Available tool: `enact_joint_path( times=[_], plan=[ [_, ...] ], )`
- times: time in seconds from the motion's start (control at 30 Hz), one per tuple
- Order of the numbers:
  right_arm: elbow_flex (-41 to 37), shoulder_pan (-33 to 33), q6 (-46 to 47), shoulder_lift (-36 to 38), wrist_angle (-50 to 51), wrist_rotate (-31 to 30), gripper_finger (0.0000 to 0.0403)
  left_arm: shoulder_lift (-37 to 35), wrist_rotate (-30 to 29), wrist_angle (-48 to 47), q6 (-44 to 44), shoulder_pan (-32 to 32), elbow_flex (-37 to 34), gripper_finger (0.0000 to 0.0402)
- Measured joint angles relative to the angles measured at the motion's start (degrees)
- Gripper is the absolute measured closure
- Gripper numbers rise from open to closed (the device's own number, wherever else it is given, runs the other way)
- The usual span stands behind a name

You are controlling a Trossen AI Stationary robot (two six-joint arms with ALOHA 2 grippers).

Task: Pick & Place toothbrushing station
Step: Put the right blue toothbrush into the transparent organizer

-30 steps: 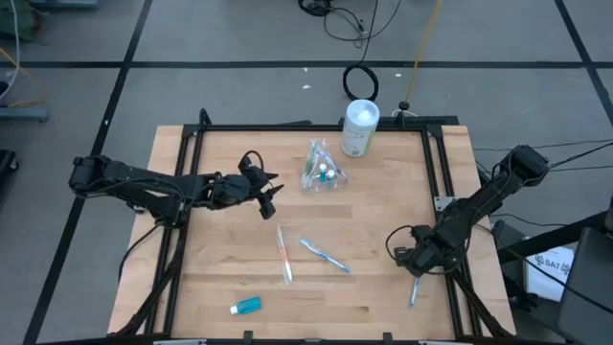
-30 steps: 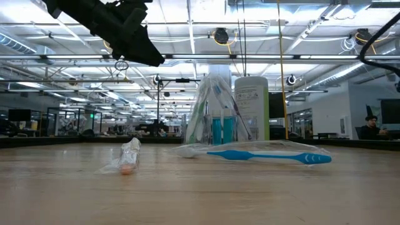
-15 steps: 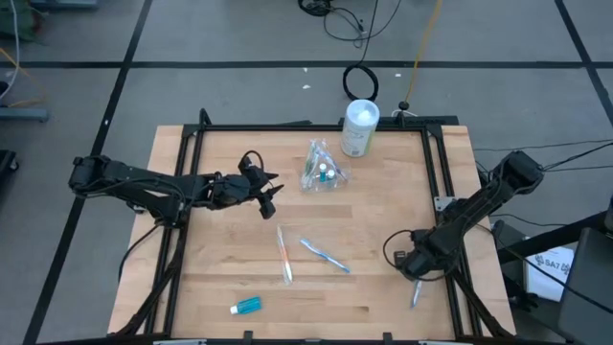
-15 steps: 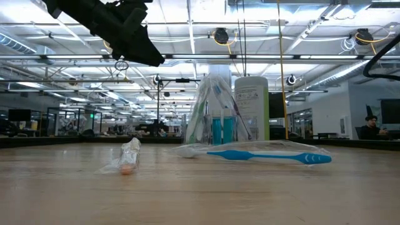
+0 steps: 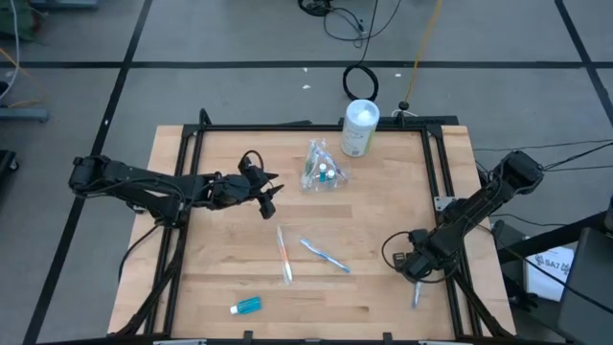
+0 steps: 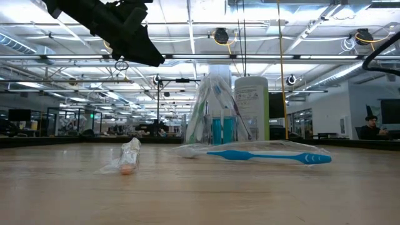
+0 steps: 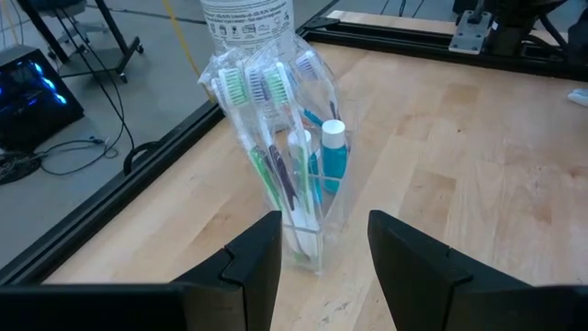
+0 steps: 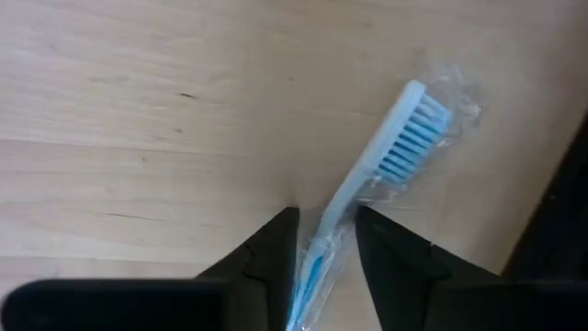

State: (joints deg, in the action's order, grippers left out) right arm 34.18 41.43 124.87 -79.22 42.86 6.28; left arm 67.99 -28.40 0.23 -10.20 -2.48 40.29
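The toothbrushing station [image 5: 323, 165] is a clear holder in crinkly plastic with several toothbrushes and blue tubes, standing on its base at the table's far middle; it also shows in the low view [image 6: 215, 109]. My left gripper [image 5: 268, 198] is open and empty, hovering left of it, and its fingers frame the station in the left wrist view [image 7: 285, 156]. My right gripper [image 8: 326, 213] is closing, low at the near right [image 5: 414, 275], with its fingers on either side of the handle of a wrapped blue-and-white toothbrush [image 8: 404, 147] that lies flat on the table. My right gripper comes from above, pointing down, with its two fingers across the wrapped toothbrush's handle [image 8: 333, 216], near the neck, just below the head. I cannot tell whether the fingers touch it. The toothbrush lies flat on the table.
A white canister [image 5: 359, 127] stands at the far edge behind the station. A wrapped orange toothbrush [image 5: 284, 254], a blue toothbrush [image 5: 324, 255] and a blue tube [image 5: 247, 306] lie loose mid-table and near-left. A black frame rail [image 5: 442, 192] runs along the right side.
My right gripper has moved down a little, closing in over the wrapped toothbrush at the near right.
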Motion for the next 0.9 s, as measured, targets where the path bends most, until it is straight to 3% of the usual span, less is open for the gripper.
enact_joint_path(
  times=[0.27,0.53,0.73,0.9],
  plan=[
    [-1.39,-0.01,-2.76,0.17,-3.33,-4.94,0.0385,0.02,-0.02,-0.02,-0.02,0.0,0.0,0.0231],
    [-1.41,-0.79,-13.76,1.44,-15.06,-21.28,0.0383,0.02,0.0,0.34,-0.07,0.0,0.0,0.0231],
    [-1.64,-3.42,-37.82,6.71,-25.74,-39.79,0.0396,0.02,-0.02,1.25,-0.07,-0.01,0.0,0.0231],
    [-1.68,-8.8,-63.11,10.68,-35.96,-50.52,0.039,0.02,-0.02,2.32,-0.07,-0.02,0.0,0.0231]
  ],
)
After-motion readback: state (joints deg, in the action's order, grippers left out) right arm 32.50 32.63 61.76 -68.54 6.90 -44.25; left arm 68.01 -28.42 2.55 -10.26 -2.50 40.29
